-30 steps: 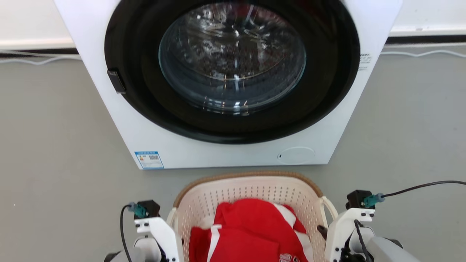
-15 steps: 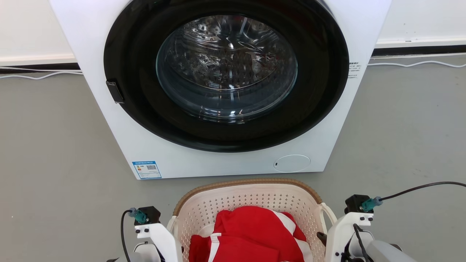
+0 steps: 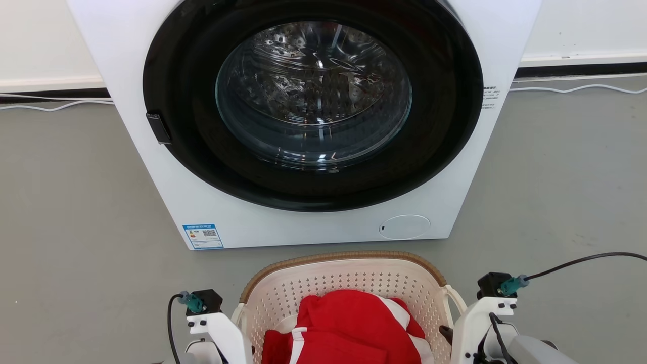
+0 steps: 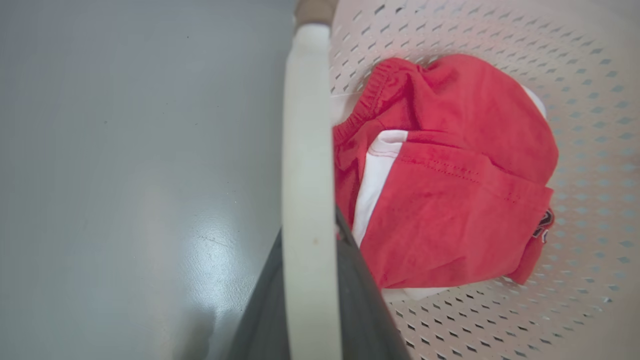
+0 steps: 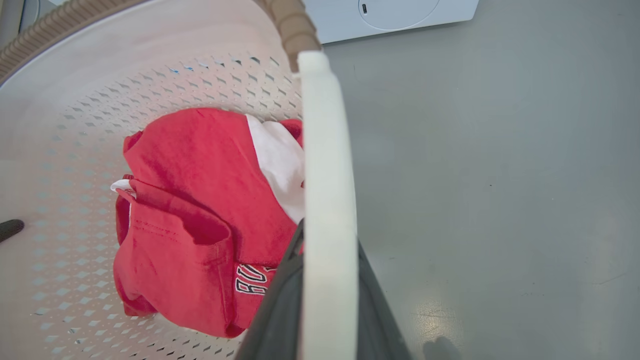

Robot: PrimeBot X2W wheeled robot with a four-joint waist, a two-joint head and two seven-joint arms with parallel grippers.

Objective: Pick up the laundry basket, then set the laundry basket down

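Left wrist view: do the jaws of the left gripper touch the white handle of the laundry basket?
Touching. In the left wrist view the white loop handle of the laundry basket runs between the dark jaws of the left gripper, with no gap on either side.

A laundry space: a white front-loading washer (image 3: 313, 230) stands on a grey floor (image 3: 65, 202) against a white wall (image 3: 40, 40). Cables (image 3: 596, 86) run along the dark baseboard (image 3: 581, 70); a laundry basket (image 3: 343, 256) holds red clothing (image 3: 354, 323).

A crumpled red-and-white garment (image 3: 349, 323) is seen just in front of the white washer (image 3: 151, 167), and grey floor (image 3: 65, 202) around it.
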